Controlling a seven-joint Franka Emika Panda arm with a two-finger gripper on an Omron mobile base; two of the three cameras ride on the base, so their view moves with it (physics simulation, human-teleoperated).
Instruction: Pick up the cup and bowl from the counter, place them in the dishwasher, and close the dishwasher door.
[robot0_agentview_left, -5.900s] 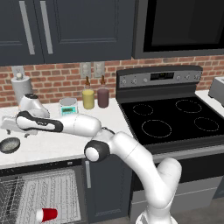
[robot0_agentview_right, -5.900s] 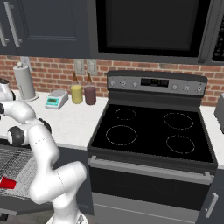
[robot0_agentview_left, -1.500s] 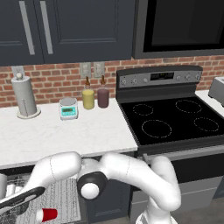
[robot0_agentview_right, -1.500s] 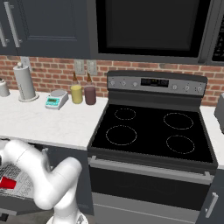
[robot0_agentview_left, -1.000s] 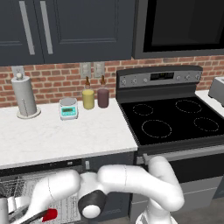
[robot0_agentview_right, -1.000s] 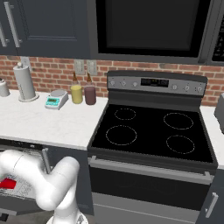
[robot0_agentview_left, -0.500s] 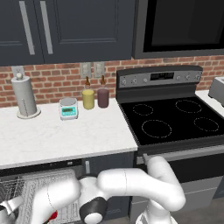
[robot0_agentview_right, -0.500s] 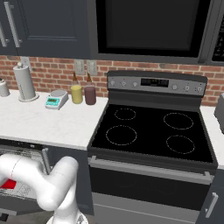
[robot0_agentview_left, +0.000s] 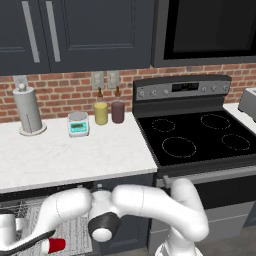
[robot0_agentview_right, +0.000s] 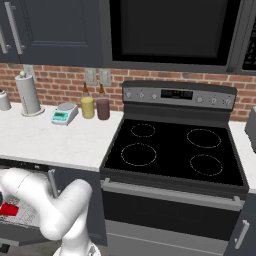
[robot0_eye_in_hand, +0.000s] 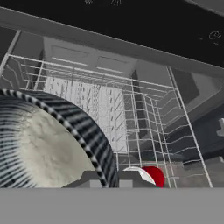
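Observation:
The dark speckled bowl (robot0_eye_in_hand: 41, 144) with its striped rim looms at the left of the hand view. My gripper (robot0_eye_in_hand: 109, 179) is shut on its rim, low over the dishwasher's wire rack (robot0_eye_in_hand: 109, 105). In the left base view the bowl (robot0_agentview_left: 34, 241) is out of sight; the arm's end shows just left of the red cup (robot0_agentview_left: 56, 245). The cup (robot0_eye_in_hand: 151, 175) lies on its side in the rack (robot0_agentview_left: 72, 227) and also shows in the right base view (robot0_agentview_right: 9, 210). The dishwasher stands open under the white counter (robot0_agentview_left: 75, 155). Its door is hidden.
On the counter stand a paper towel roll (robot0_agentview_left: 29, 110), a white-and-teal scale (robot0_agentview_left: 78, 123), a yellow bottle (robot0_agentview_left: 101, 111) and a maroon bottle (robot0_agentview_left: 118, 110). The black stovetop (robot0_agentview_left: 200, 140) lies to the right. My arm (robot0_agentview_left: 130, 200) spans the front of the navy cabinet.
The bowl has left the counter in my gripper. Over the last second the arm has risen slightly with it. The cup has not moved.

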